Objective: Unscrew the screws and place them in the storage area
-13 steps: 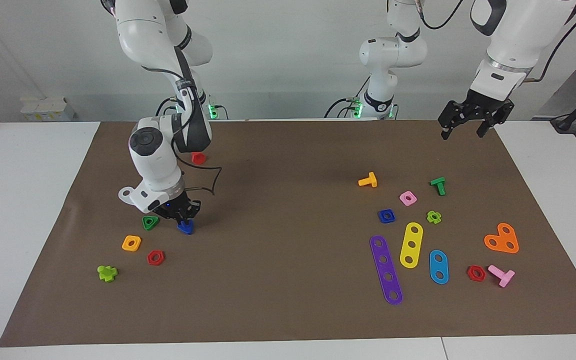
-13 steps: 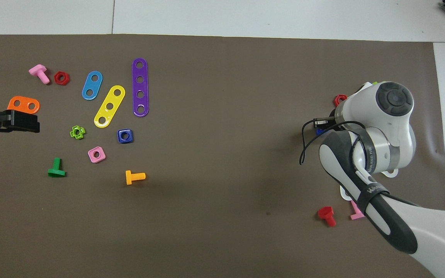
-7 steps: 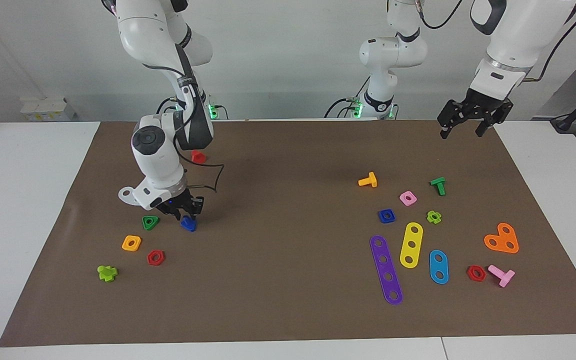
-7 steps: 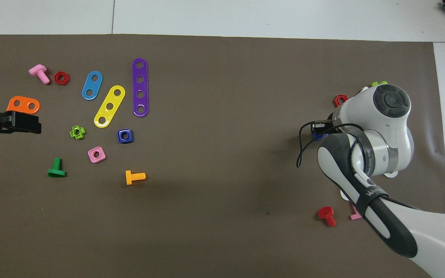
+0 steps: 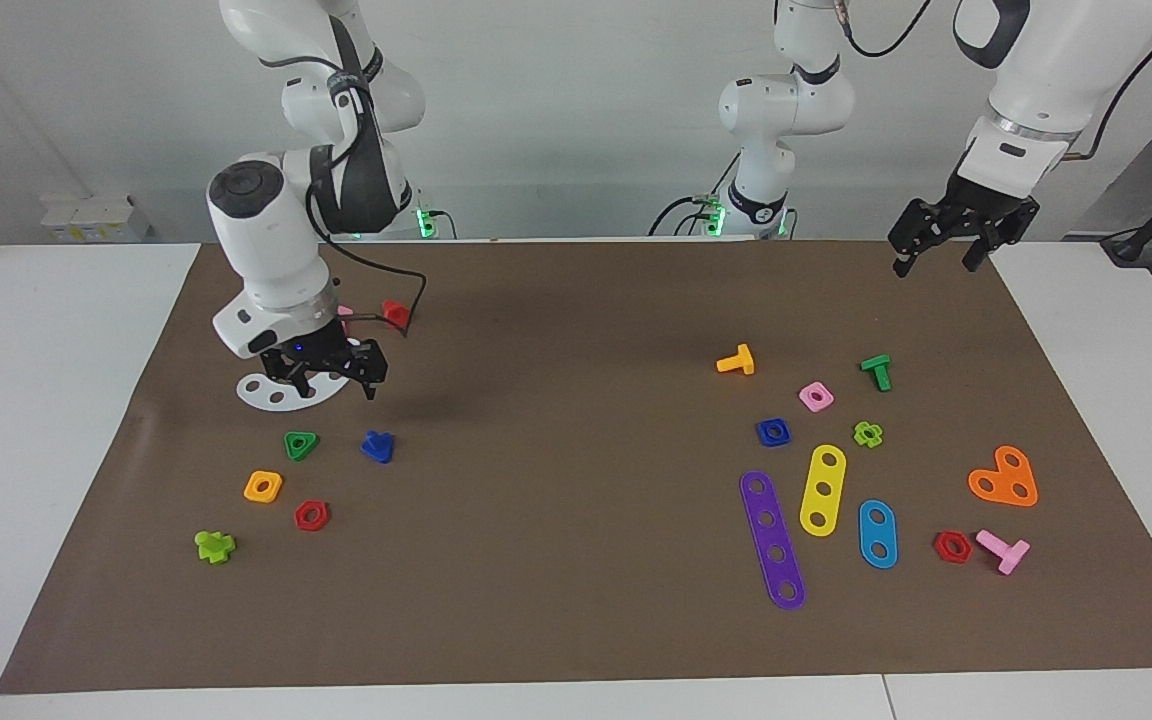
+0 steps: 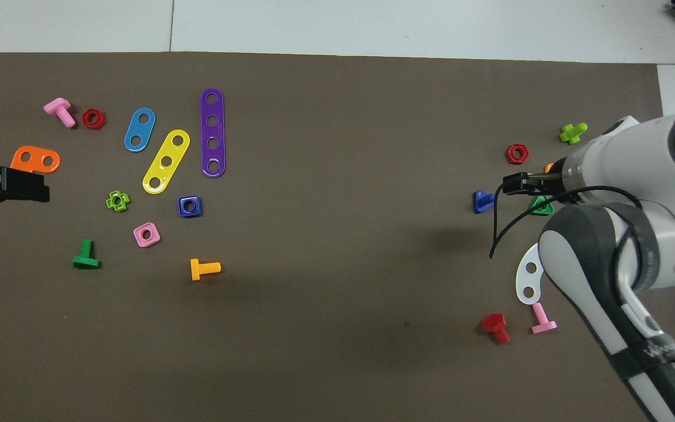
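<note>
My right gripper [image 5: 329, 372] hangs raised above the mat, fingers pointing down and spread, nothing between them, wrist bent forward. My left gripper [image 5: 939, 247] waits up in the air at its own end, fingers parted too.

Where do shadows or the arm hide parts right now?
Facing view: the right gripper hangs over the white plate, a soft shadow beside it; blue screw unshadowed. Overhead view: the right arm covers part of the green nut; a shadow patch lies on the mat.

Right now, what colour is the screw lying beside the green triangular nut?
Dark blue screw, clearest in the facing view.
</note>
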Controlling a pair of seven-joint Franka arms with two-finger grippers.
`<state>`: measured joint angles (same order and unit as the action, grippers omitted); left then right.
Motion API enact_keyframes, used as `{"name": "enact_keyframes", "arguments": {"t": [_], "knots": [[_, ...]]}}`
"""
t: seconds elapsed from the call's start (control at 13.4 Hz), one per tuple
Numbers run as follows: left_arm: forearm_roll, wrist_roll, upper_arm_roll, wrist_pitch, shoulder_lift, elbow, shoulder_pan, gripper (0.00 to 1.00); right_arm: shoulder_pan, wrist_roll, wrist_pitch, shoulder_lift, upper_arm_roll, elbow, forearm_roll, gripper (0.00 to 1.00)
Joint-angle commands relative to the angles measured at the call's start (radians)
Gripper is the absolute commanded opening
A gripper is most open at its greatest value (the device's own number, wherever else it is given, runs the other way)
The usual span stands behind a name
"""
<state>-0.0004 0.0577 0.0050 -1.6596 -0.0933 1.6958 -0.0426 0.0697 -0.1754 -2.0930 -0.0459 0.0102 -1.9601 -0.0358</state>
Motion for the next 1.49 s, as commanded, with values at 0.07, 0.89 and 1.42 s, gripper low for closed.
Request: {"name": "enact_keyframes", "arguments": {"t": [0.07, 0.89, 1.42], "knots": [[-0.015, 0.002, -0.003, -0.011, -0.029, 0.033, 0.010, 1.00, -0.028, -0.004, 0.166, 0.032, 0.008, 0.128, 0.024, 0.98], [-0.015, 0.002, -0.003, -0.011, -0.029, 0.033, 0.010, 1.00, -0.022, -0.003, 0.493, -0.017, 0.011, 0.465, 0.024, 0.99], [-0.015, 0.002, -0.003, -0.011, -0.028, 0.033, 0.010, 1.00, -0.027, -0.030, 0.492, 0.047, 0.014, 0.334, 0.024, 1.00]]}}
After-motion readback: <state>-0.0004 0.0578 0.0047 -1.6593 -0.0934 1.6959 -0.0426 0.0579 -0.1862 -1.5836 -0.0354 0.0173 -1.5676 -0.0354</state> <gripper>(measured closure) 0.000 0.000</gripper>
